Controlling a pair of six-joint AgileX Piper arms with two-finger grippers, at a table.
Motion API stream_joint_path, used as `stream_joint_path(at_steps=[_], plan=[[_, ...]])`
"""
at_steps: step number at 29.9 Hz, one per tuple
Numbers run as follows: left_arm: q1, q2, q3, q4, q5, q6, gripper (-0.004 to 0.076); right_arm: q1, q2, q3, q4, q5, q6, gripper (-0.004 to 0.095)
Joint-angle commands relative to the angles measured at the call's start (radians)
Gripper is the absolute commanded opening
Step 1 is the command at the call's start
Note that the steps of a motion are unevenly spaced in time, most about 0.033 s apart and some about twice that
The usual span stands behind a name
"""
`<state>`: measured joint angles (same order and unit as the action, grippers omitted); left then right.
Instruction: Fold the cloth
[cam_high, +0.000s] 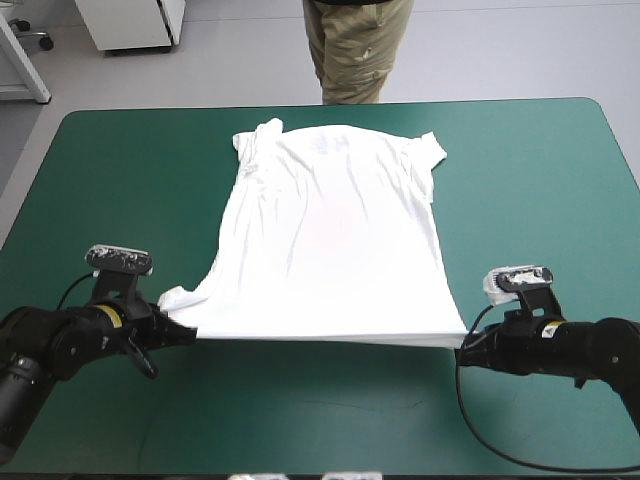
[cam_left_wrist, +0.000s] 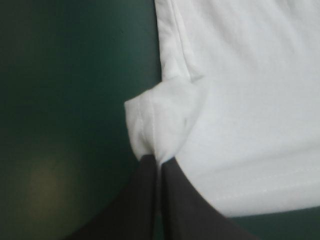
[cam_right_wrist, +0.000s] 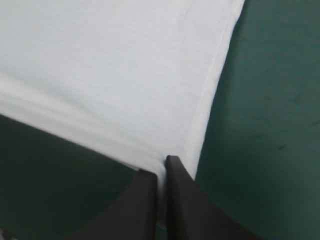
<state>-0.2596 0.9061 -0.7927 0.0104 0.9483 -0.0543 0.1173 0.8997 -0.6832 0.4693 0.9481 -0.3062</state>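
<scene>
At the near corners, left gripper (cam_high: 191, 333) and right gripper (cam_high: 462, 347) each pinch the T-shirt (cam_high: 335, 230) between nearly closed fingers (cam_left_wrist: 142, 200).

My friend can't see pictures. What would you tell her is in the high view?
A white T-shirt is spread out over the teal-green table, its near end held up in the air. The left gripper and the right gripper each pinch one near corner, with the near hem stretched between them.
</scene>
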Motion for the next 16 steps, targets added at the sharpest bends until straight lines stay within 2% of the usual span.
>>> stream_joint_path(at_steps=[1, 8, 16], plan=[[0.003, -0.094, 0.065, 0.019, 0.011, -0.003, -0.0009, -0.005, -0.060, 0.043, -0.004, 0.010, 0.012, 0.0005], [0.003, -0.160, 0.194, -0.010, 0.023, 0.000, -0.0009, -0.005, -0.081, 0.184, 0.014, -0.026, -0.008, 0.0005], [0.003, -0.148, 0.261, -0.078, -0.008, 0.030, -0.0009, -0.005, -0.070, 0.180, -0.008, -0.028, 0.015, 0.0005]])
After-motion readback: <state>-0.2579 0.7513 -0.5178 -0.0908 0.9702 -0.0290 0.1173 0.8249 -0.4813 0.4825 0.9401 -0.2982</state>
